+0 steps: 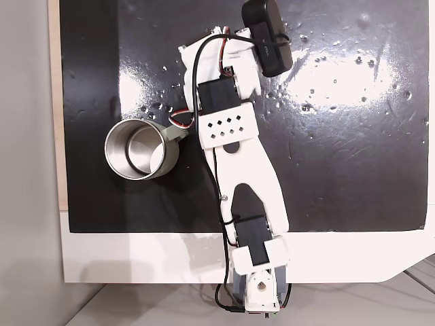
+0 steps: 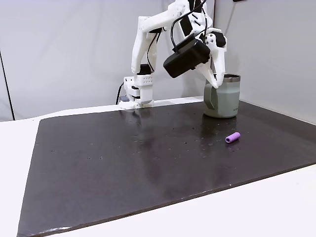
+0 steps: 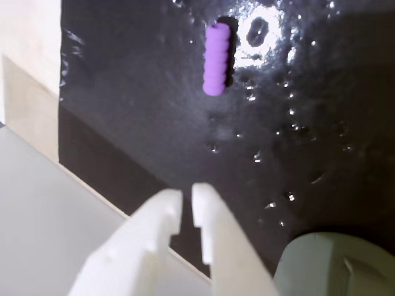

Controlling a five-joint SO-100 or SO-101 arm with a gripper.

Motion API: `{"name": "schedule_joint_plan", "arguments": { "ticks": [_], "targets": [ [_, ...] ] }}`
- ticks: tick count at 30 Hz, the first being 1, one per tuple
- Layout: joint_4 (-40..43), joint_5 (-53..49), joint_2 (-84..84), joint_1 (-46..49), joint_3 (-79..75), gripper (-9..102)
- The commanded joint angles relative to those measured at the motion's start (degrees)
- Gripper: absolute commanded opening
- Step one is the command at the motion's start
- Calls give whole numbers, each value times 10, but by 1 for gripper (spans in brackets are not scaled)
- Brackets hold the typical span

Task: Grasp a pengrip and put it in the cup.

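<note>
The pengrip [image 3: 216, 58] is a small light-purple ribbed cylinder lying on the glossy black mat. In the wrist view it lies well ahead of my gripper [image 3: 187, 198]. The white fingers stand almost together with only a thin slit and nothing between them. In a fixed view from the side, the pengrip [image 2: 233, 137] lies in front of the cup [image 2: 223, 97]. My gripper [image 2: 216, 84] hangs above the mat, just in front of the cup's left side. The cup [image 1: 137, 149] stands upright with its shiny steel inside showing, close to the arm [image 1: 231, 129].
The black mat [image 2: 123, 163] is speckled with small shiny spots and glare. White table [image 1: 136, 258] borders it, with a pale strip [image 3: 28, 92] along one edge near the pengrip. The arm's base [image 2: 137, 91] stands at the mat's far side.
</note>
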Motion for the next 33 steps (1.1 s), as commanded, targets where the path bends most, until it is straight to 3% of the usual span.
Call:
{"name": "schedule_joint_plan", "arguments": {
  "ticks": [1, 12, 33],
  "targets": [
    [26, -4, -35, 0, -101, 1],
    [83, 50, -180, 6, -280, 23],
    [111, 69, -396, 10, -452, 24]
  ]
}}
